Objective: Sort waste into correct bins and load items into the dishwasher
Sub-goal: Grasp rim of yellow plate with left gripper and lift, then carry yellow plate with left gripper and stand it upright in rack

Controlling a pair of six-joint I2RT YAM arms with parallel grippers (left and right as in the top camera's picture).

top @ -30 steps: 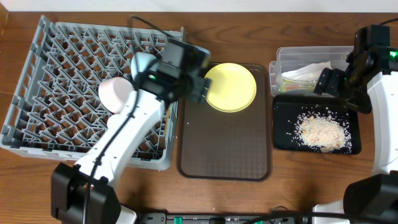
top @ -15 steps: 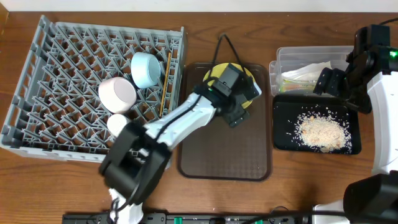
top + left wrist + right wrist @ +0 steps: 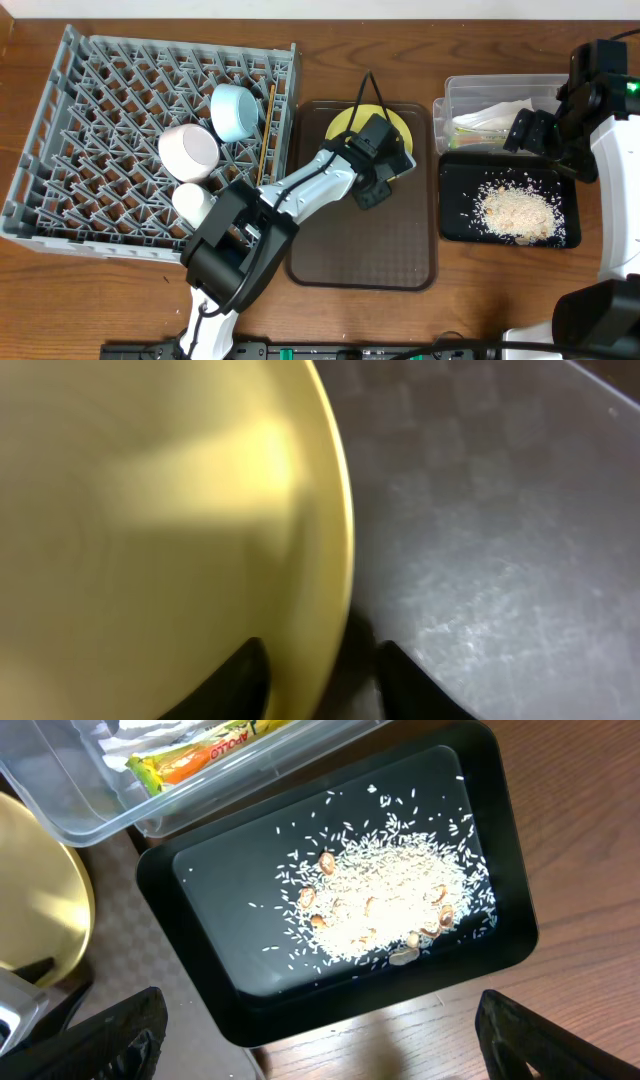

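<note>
Seating rim of round pale-yellow plate point(image 3: 150, 510) deep in left gripper point(image 3: 320, 675) before lifting; jaws narrow astride near rim, hold unconfirmed. Plate at far end of dark brown serving tray point(image 3: 360, 250). Right gripper point(image 3: 320, 1040) wide.

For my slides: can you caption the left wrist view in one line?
Left gripper straddles the rim of the yellow plate over the dark brown tray.

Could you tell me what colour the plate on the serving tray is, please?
The plate is pale yellow, clearest in the left wrist view.
</note>
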